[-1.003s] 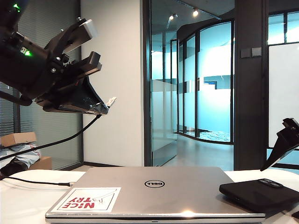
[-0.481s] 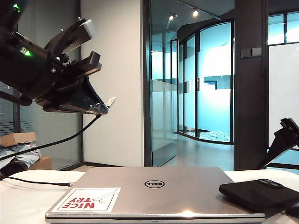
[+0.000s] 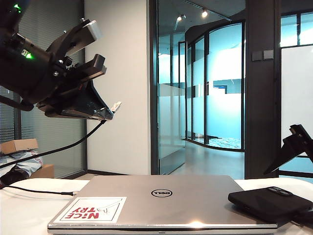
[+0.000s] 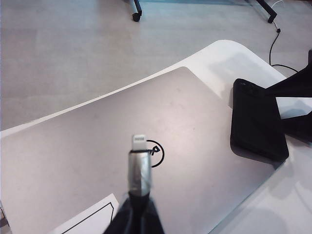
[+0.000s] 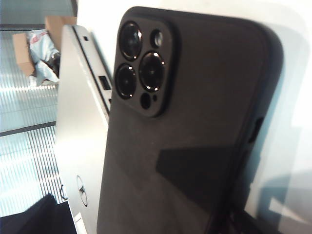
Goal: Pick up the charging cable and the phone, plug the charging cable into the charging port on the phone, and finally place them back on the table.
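Setting: a broad flat white table [image 3: 29, 215] with a closed silver Dell laptop [image 3: 161, 200] lying in the middle, glass office doors behind

Left gripper: the left gripper [image 3: 105, 113] hangs high at the left, well above the table, jaws clamped on the long thin black charging cable [image 3: 58, 149]; its small silvery-white plug [image 4: 139, 142] sticks out past the fingertips, over the laptop lid in the left wrist view

Cable: it droops from the gripper down to the far left of the table

Phone: the flat matte-black phone [image 3: 266, 201] with rounded corners and a raised camera bump [image 5: 145, 61] lies at the right, partly over the laptop's right edge, camera side up

Right gripper: the right gripper [image 3: 293, 147] sits at the far right edge, just above and behind the phone, jaws spread wide and holding nothing; whether a finger already touches the phone is hard to tell from here

Just changed: over the last second the right gripper has come leftward toward the phone

Unchanged: the left gripper and plug sit exactly where they were; the phone looks barely shifted, if at all

Meaning for the task: the cable half is done; the phone pickup appears to be starting, and plugging in has not begun
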Controlling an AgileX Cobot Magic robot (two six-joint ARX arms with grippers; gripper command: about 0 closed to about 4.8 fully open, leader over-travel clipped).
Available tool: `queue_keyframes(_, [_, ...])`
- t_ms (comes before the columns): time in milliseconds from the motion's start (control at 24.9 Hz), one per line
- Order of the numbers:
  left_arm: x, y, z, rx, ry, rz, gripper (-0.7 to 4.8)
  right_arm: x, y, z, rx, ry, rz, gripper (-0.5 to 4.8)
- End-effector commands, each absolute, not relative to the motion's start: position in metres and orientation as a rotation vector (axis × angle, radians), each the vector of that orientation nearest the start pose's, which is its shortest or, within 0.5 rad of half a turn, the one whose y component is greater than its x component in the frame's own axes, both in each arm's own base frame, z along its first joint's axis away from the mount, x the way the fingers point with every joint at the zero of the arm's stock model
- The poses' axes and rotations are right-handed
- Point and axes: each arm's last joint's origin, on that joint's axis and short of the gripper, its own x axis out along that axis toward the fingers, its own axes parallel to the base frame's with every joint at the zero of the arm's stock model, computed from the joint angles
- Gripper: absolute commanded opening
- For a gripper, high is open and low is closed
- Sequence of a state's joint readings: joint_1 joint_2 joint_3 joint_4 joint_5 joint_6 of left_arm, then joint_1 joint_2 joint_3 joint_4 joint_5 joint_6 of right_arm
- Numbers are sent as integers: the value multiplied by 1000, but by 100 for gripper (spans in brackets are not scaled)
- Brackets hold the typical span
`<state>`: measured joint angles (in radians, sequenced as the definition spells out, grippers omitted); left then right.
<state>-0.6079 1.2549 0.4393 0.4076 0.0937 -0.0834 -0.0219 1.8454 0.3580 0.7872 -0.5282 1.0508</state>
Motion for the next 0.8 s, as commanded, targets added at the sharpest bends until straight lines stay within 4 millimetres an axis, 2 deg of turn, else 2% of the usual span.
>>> queue_keyframes(40, [195,-139,182,20,405,-677,-7,237,12,46,1171,954,20,448])
queue_keyframes(281, [195,-139,182,20,405,-677,-7,239,13,47,1166,936,39,448])
queue_keyframes(321, [195,-139,182,20,406,-677,-7,239,13,47,1166,936,39,435])
queue_keyframes(481, [195,-139,182,20,405,-678,-7,239,13,46,1165,935,36,306])
queue_keyframes(602, [195,-139,182,20,406,-677,-7,239,13,46,1165,935,35,299])
queue_keyframes(682, [195,-139,182,20,406,-677,-7,238,13,46,1165,935,35,194])
queue_keyframes(802, [195,-139,182,20,405,-678,-7,238,13,46,1164,934,32,122])
